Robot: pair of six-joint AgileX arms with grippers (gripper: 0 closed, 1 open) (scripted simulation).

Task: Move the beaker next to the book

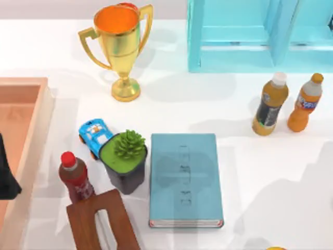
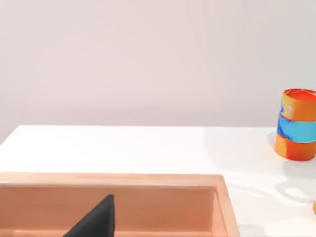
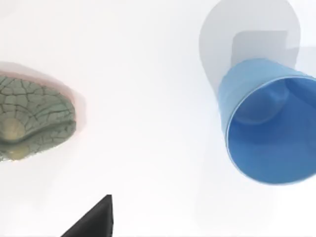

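The book (image 1: pixel 183 179) lies flat on the white table, in the middle near the front edge; its cover is dusty teal-blue with faint markings down the centre. The beaker (image 3: pixel 269 123), a translucent blue cup, stands upright on the table in the right wrist view, its open mouth seen from above. A black part of my right gripper (image 3: pixel 91 221) shows there, apart from the beaker. My left gripper (image 1: pixel 6 177) is a dark shape over the wooden tray (image 1: pixel 26 99) at the table's left edge, and also shows as my left gripper (image 2: pixel 94 221) in the left wrist view.
Left of the book stand a potted plant (image 1: pixel 125 161), a toy car (image 1: pixel 94 136), a red-capped bottle (image 1: pixel 75 177) and a wooden stand (image 1: pixel 101 221). A gold trophy (image 1: pixel 120 47) and turquoise shelf (image 1: pixel 234 36) are at the back. Two orange bottles (image 1: pixel 269 104) stand at the right.
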